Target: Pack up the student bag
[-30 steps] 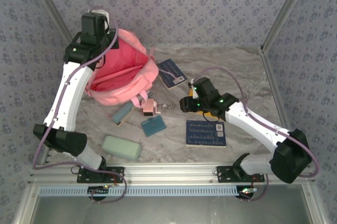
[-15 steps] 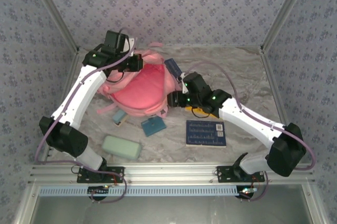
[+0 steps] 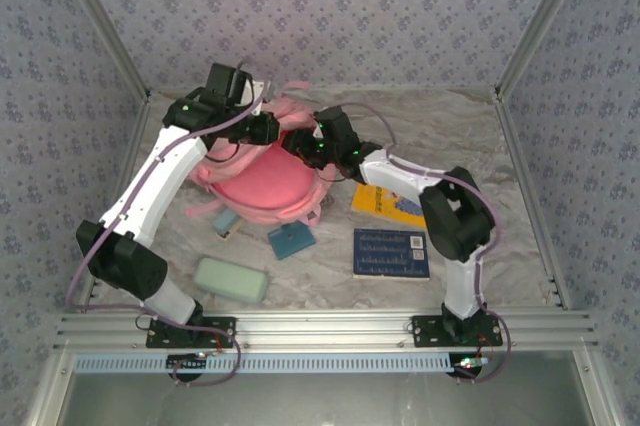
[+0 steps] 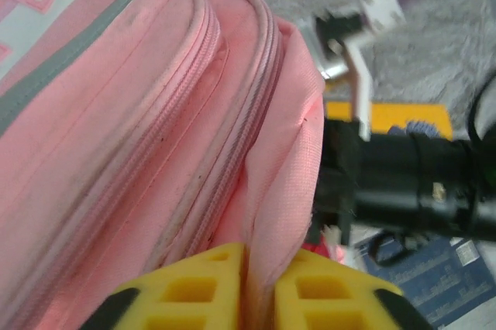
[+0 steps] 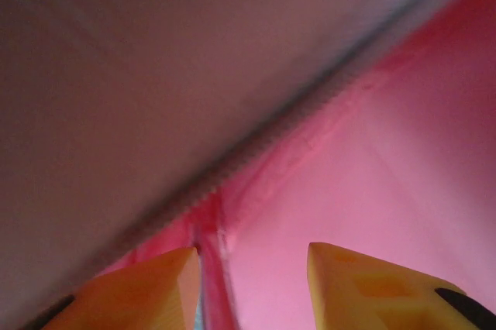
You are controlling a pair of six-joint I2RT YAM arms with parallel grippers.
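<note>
- Since a second ago, the student bag [image 3: 265, 181] has flopped over at the tabletop's [image 3: 500, 176] far left, and the right end effector [image 3: 298, 143] has reached it.
- At its rim the left end effector [image 4: 260, 291] pinches a fabric fold.
- Inside, the right end effector's fingers [image 5: 364, 287] stand apart, gripping nothing.
- Just beside lies a yellow book [image 3: 388, 204].

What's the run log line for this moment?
left end effector: shut on student bag edge | right end effector: open, at bag fabric | loose: yellow book, blue book, green case

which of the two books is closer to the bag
The yellow book, just right of the pink bag; the dark blue book lies nearer the front edge.
</note>
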